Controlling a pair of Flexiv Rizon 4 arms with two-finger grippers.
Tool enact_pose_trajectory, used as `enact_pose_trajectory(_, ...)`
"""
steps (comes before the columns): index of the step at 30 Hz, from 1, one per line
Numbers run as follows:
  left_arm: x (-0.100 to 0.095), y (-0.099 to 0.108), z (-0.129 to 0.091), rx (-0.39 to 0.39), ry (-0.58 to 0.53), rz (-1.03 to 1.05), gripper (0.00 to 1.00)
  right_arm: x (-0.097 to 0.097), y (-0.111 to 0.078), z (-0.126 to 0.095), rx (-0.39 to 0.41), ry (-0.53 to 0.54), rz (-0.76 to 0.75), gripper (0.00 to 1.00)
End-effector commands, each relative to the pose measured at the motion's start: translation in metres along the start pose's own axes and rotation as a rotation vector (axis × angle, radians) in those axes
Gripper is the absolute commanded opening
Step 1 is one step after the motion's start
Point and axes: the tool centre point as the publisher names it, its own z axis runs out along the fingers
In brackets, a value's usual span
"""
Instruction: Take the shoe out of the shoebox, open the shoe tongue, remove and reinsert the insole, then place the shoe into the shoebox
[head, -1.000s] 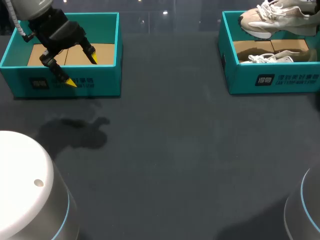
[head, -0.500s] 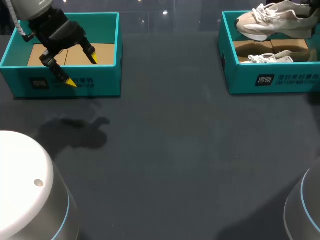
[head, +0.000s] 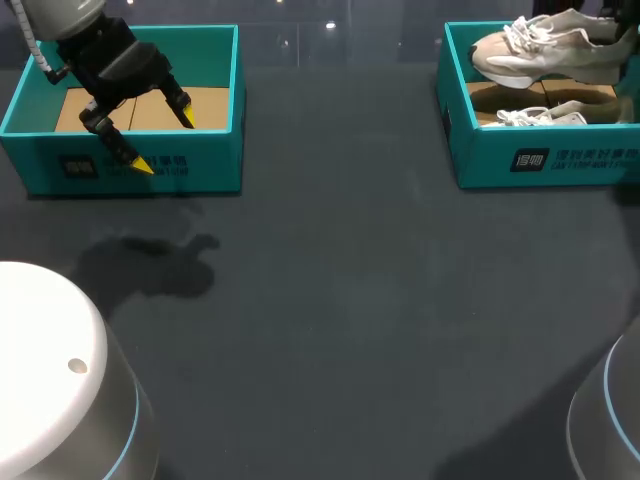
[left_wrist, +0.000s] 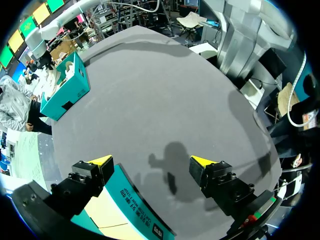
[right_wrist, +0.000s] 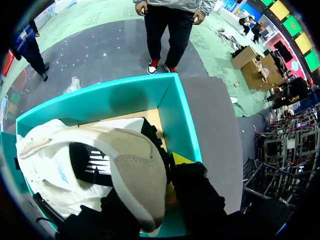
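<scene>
The shoe (head: 545, 50) has swung level and drifted left in the last second. It hangs over the right shoebox (head: 530, 160), heel pinched in the right claw (right_wrist: 155, 182), so I'd say it's going back in. The left claw (head: 163, 141) gapes wide above the left box (head: 130, 172).

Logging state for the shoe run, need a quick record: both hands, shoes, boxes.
left hand: open, empty, over left box front wall
right hand: shut on lifted shoe, at its heel
lifted shoe: in air above right shoebox
second shoe: lying inside right shoebox
</scene>
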Motion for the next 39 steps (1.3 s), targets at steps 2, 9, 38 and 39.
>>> enact_pose_trajectory(2,0.0,0.0,0.0,-0.002,0.001,0.001,1.0,0.001,-0.001,0.004,0.007,-0.004,0.001,0.0)
enact_pose_trajectory(9,0.0,0.0,0.0,-0.002,0.001,0.001,1.0,0.007,-0.004,0.011,0.009,-0.014,-0.003,0.0)
enact_pose_trajectory(38,0.0,0.0,0.0,-0.002,0.001,0.001,1.0,0.019,-0.014,0.036,0.032,-0.016,-0.018,0.0)
enact_pose_trajectory(39,0.0,0.0,0.0,-0.002,0.001,0.001,1.0,0.019,-0.014,0.037,0.033,-0.016,-0.019,0.0)
